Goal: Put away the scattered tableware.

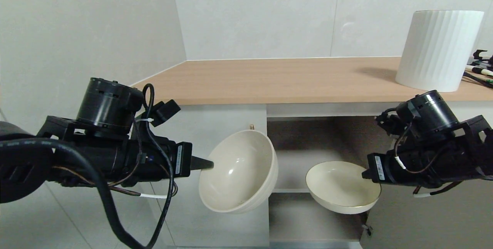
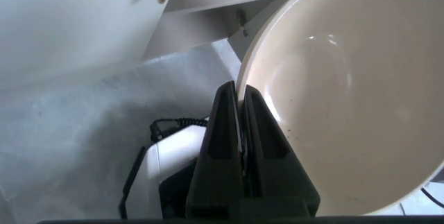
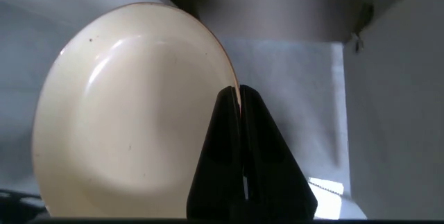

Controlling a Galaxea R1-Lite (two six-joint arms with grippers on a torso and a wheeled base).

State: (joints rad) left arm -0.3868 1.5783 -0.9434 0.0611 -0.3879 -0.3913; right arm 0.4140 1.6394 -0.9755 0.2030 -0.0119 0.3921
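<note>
Cream bowl and plate hang before the open cupboard, bowl at the plate's 9 o'clock, rims pinched by the left gripper and right gripper; stowing appears under way, the next move likely easing only the plate toward 12 o'clock onto a shelf.

walls: white tile | countertop: wood | cabinet: open

Left tool horizontal, gripping bowl, right tool tilted downward, gripping dish
</note>
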